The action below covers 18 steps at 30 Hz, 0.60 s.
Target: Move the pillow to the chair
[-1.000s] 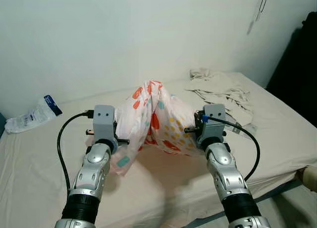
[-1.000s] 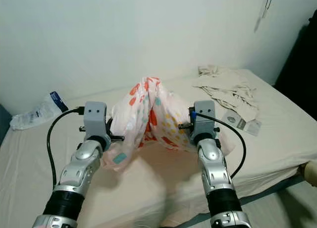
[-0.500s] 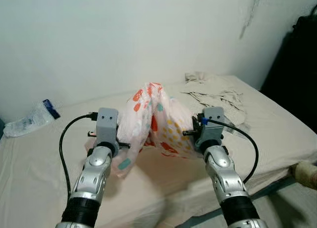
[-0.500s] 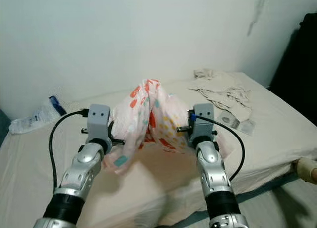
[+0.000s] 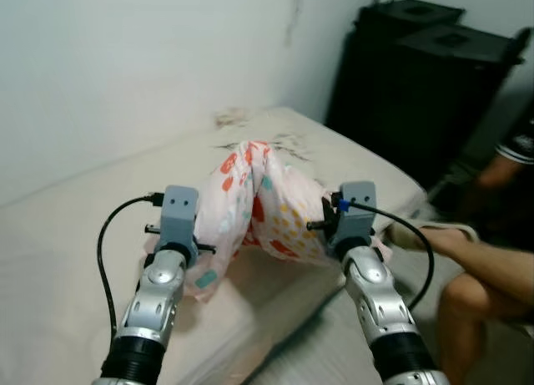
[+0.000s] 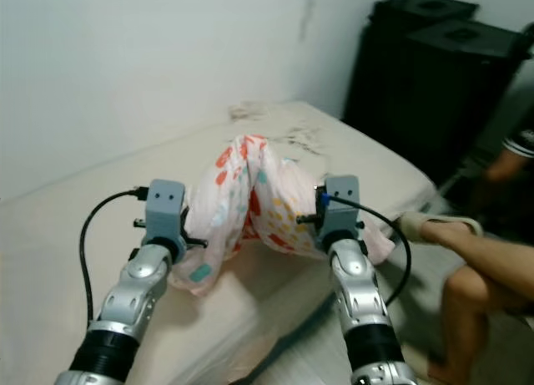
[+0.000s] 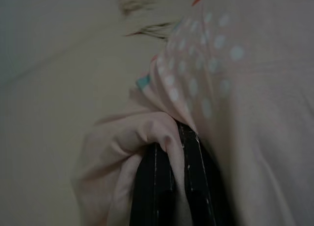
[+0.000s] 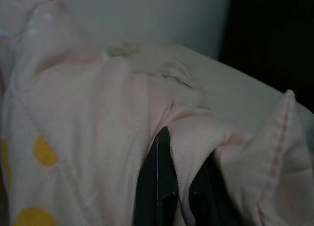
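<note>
Fabric of the pillow [image 5: 259, 205] sits pinched in our left gripper [image 7: 169, 152] and our right gripper [image 8: 171, 162], lifted between them above the bed [image 5: 50, 260]. Beyond, a person's leg [image 5: 467, 260] and a black cabinet [image 5: 417, 84].

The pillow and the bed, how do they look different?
The pillow is pale pink with red, yellow and teal spots; the bed is plain cream. The pillow is bunched up and folded into a peak, held in the air between the left gripper and right gripper; the bed lies flat and smooth below. The pillow is small beside the wide bed. Both look soft.
</note>
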Motion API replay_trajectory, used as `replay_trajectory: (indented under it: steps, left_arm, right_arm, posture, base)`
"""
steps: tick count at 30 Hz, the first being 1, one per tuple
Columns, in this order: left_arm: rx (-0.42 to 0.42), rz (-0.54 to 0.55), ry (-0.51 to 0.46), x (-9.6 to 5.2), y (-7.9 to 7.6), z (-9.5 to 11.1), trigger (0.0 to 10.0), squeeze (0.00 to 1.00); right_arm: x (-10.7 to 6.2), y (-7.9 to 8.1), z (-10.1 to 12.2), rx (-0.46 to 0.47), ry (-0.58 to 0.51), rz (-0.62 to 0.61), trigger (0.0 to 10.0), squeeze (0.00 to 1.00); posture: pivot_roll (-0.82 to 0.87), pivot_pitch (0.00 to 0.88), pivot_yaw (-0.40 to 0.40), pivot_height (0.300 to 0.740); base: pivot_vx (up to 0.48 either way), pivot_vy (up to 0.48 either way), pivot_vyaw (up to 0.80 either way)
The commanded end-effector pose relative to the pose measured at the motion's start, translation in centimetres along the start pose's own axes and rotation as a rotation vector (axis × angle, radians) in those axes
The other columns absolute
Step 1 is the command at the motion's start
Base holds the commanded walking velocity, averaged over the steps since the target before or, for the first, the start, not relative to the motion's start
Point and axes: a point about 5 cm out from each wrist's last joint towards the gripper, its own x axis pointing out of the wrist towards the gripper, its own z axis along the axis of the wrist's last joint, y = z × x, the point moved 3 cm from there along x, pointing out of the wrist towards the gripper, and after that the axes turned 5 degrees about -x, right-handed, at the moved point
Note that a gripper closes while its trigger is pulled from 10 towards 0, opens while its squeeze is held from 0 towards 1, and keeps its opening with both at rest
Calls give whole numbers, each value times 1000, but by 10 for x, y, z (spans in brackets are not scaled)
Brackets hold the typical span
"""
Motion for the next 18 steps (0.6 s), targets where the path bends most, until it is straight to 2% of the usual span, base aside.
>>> replay_trajectory:
  steps: [1, 18]
  left_arm:
    - [9, -48, -53, 2, -13, 11, 10000, 0]
    - [18, -36, -39, 1, -9, 7, 10000, 0]
  right_arm:
    - [3, 10, 10, -6, -34, 52, 10000, 0]
    - [4, 11, 11, -4, -33, 59, 10000, 0]
  posture:
    - [-44, 58, -9, 740]
    - [-37, 59, -16, 740]
  base:
    - [0, 0, -800]
    - [0, 0, -800]
